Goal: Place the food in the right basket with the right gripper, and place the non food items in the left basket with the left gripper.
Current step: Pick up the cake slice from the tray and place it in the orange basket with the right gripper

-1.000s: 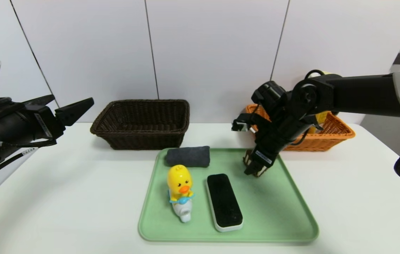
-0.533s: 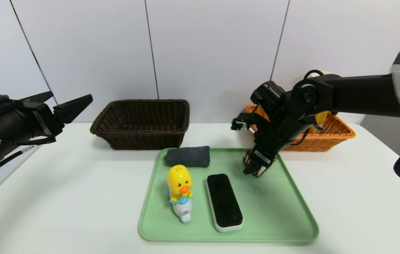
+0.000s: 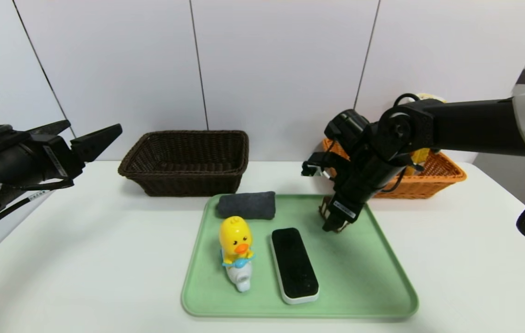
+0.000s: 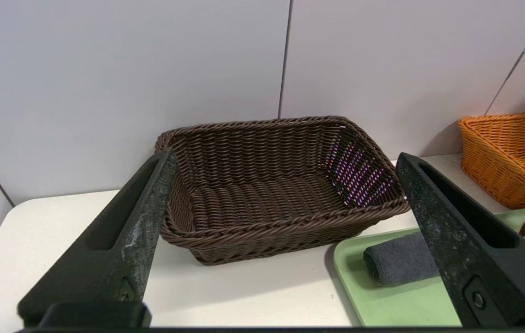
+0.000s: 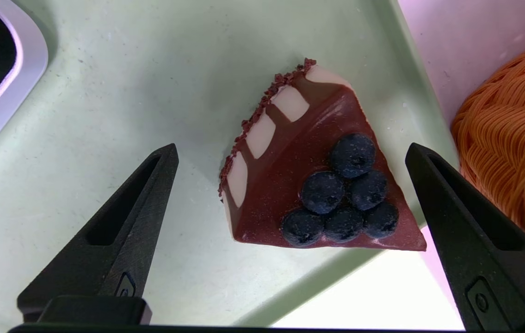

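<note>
Because the cake wedge [image 5: 313,171] sits in the green tray's [image 3: 382,277] far right corner by the orange basket [image 3: 442,178], your right gripper [image 5: 290,185] hangs over it, jaws wide and empty, while the left gripper [image 4: 285,212] waits, also wide, facing the brown basket [image 4: 262,185].

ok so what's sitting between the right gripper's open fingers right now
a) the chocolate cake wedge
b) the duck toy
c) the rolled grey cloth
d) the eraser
a: in the right wrist view the chocolate cake wedge topped with blueberries lies on the green tray between the open fingers of the right gripper, not yet gripped.
</note>
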Available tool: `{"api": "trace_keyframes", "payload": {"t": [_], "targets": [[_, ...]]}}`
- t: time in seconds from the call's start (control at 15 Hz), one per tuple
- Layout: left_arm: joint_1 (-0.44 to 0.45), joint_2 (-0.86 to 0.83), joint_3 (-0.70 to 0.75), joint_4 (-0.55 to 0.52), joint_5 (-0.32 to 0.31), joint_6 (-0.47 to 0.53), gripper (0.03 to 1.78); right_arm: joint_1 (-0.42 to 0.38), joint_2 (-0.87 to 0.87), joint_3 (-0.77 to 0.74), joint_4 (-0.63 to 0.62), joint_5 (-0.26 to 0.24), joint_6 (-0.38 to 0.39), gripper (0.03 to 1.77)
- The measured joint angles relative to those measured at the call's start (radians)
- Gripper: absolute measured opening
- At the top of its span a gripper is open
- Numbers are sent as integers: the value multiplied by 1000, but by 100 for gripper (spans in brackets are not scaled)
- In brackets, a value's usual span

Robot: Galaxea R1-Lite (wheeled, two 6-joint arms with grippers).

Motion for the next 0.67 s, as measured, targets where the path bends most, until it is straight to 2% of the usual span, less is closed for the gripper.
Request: {"api": "trace_keyframes", "payload": {"t": [0.27,0.47,0.67], "targets": [[3,0,-1,0,0,0,169,9,0,4,-1,-5,0,170],[3,0,-2,0,0,0,169,13,0,6,-1,-6,0,120],[3,-1,-2,0,0,0,169,18,0,7,1,-7,0,87]]}}
